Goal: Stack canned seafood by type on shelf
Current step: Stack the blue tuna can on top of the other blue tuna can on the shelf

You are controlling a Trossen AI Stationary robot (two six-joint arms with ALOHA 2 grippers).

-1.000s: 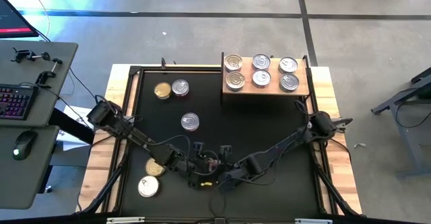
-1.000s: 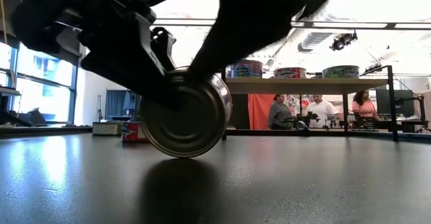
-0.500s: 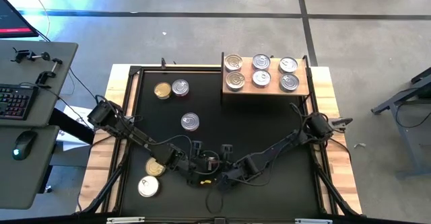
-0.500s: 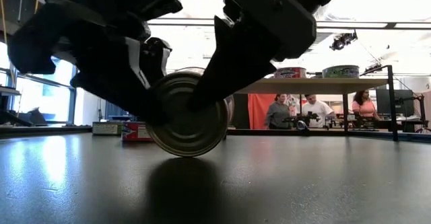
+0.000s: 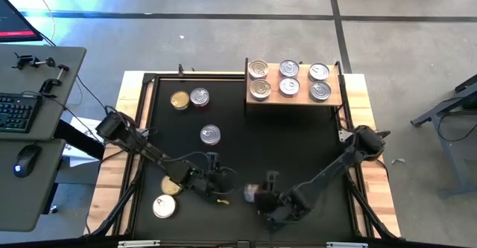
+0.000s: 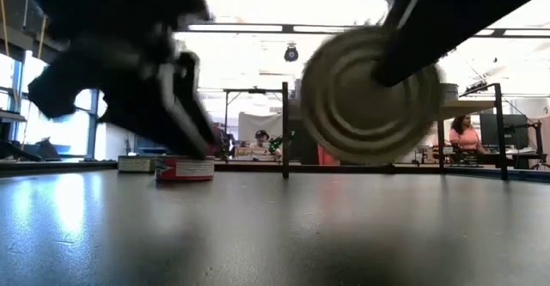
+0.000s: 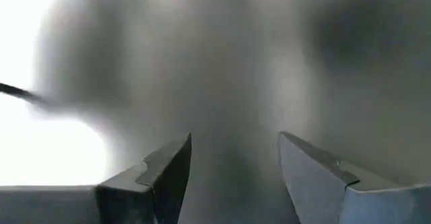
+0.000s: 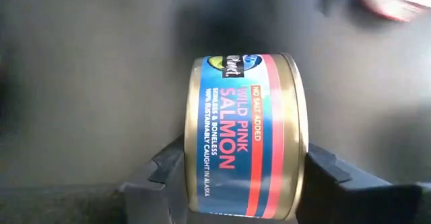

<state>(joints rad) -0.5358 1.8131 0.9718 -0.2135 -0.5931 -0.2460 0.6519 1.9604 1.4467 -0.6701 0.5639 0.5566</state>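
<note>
Right gripper (image 8: 246, 177): clamped on a salmon tin (image 8: 246, 136), one finger against each flat end, the tin turned on its edge so the blue and red label reading "wild pink salmon" faces the wrist camera.
Held tin, from above: at about 6 o'clock on the black table (image 5: 291, 140), close to the near edge, with the right gripper (image 5: 257, 196) around it.
Held tin, from table height: its ringed metal end (image 6: 369, 93) faces the low camera and it hangs clear of the tabletop; motion blur softens it, so I can't judge how far up it sits.
Left gripper (image 7: 236, 177): released, fingers spread with nothing between them, only grey table beyond.
Left gripper, from above: at roughly 7 o'clock (image 5: 216, 185), just beside the right gripper but apart from the held tin.
Shelf (image 5: 294, 99): light-wood board at about 1 o'clock, on a black frame.
Tins on shelf: six tops show in two rows of three, for example the one at the corner nearest the table's middle (image 5: 260, 89).
Loose tins, far side: a gold-topped tin (image 5: 179, 100) and a silver-topped tin (image 5: 199, 96) touching at about 11 o'clock.
Loose tin, middle: a silver-topped one (image 5: 210, 135) toward 9 o'clock of centre.
Loose tins, near side: a gold-topped tin (image 5: 171, 186) partly under the left arm and a pale-topped tin (image 5: 165, 206) at about 8 o'clock.
Room behind: a person (image 6: 465, 136) stands beyond the table.
</note>
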